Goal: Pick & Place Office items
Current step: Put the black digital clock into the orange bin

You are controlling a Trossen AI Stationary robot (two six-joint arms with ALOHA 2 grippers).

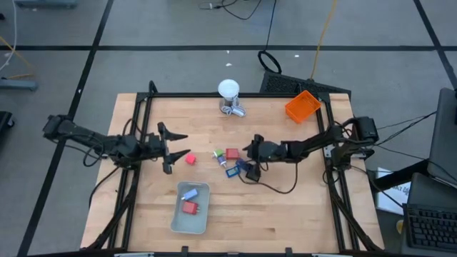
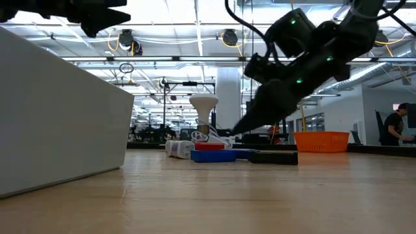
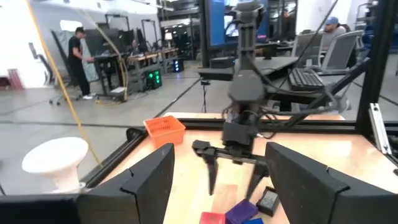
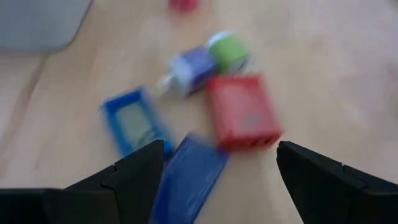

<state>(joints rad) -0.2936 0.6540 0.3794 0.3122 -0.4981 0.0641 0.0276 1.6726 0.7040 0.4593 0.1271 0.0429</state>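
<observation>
The office items lie in a loose cluster at the table's middle: a red block [image 1: 232, 154] [image 4: 242, 112], a green-and-white bit [image 1: 216, 153] [image 4: 227, 50], a light-blue piece [image 1: 222, 163] [image 4: 186, 71] and blue-faced dark rectangles [image 1: 232, 171] [image 4: 130, 124]. My right gripper [image 1: 246, 158] [image 4: 221, 177] is open just right of the cluster, fingers pointing at it, touching nothing. A lone red block [image 1: 191, 158] lies left of the cluster. My left gripper [image 1: 180, 145] [image 3: 221, 186] hovers open beside that block, raised above the table in the low view [image 2: 97, 16].
A pale grey tray [image 1: 191, 218] near the table's near edge holds a light-blue piece [image 1: 189, 193] and a red block [image 1: 189, 208]. An orange bin [image 1: 303, 105] sits at the far right corner. A white flare-topped object [image 1: 228, 89] stands at the far edge. People are in the room behind.
</observation>
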